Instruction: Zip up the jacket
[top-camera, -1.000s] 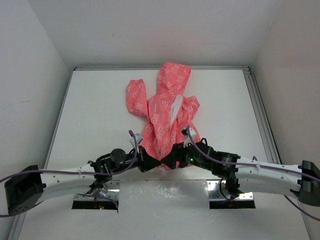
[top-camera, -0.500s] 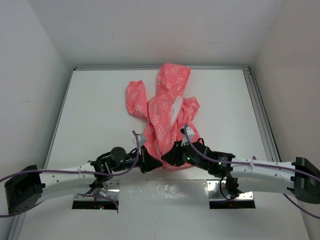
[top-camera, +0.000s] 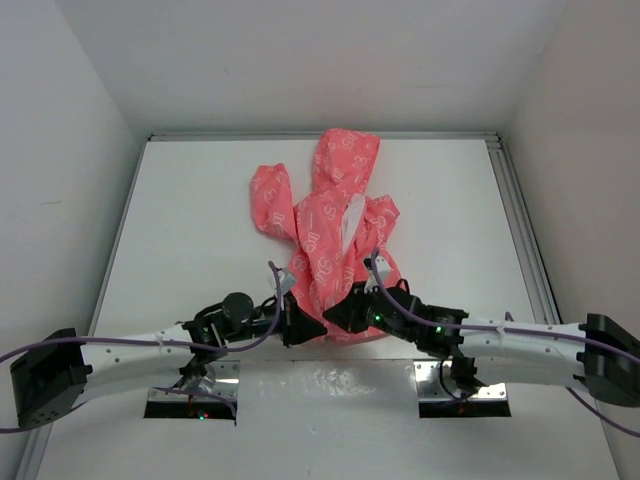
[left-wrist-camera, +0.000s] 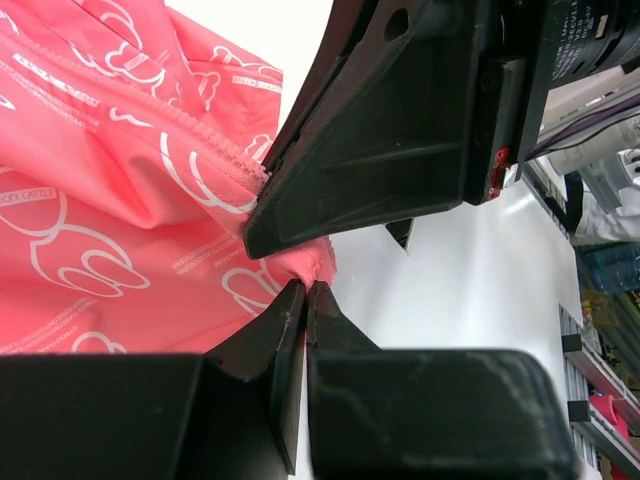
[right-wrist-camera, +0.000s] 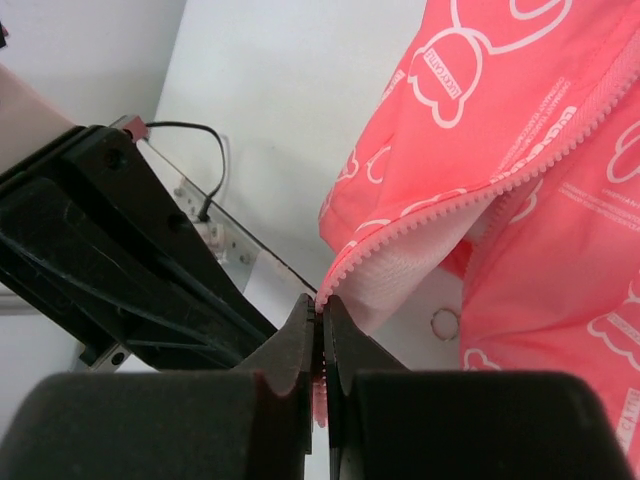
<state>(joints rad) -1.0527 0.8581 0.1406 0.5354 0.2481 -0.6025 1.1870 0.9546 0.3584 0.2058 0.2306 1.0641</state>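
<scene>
The coral-pink hooded jacket (top-camera: 335, 215) with white outline print lies on the white table, hood toward the far edge, its front open and white lining showing. My left gripper (top-camera: 308, 328) is shut on the jacket's bottom hem (left-wrist-camera: 310, 262) at the near left. My right gripper (top-camera: 342, 316) sits just beside it, shut on the zipper edge (right-wrist-camera: 420, 222), whose pink teeth run up and away from the fingertips. White lining (right-wrist-camera: 395, 268) shows under that zipper edge. The two grippers almost touch at the jacket's near end.
A sleeve (top-camera: 272, 197) spreads to the left of the jacket. Metal rails edge the table (top-camera: 190, 220) at left and right (top-camera: 520, 220). White walls enclose it. Both arm bases (top-camera: 190, 385) sit at the near edge. A small ring mark (right-wrist-camera: 444, 324) lies on the table.
My right gripper moved left onto the jacket's near hem and shut on the zipper edge. The left gripper stayed shut on the hem, shifting slightly.
</scene>
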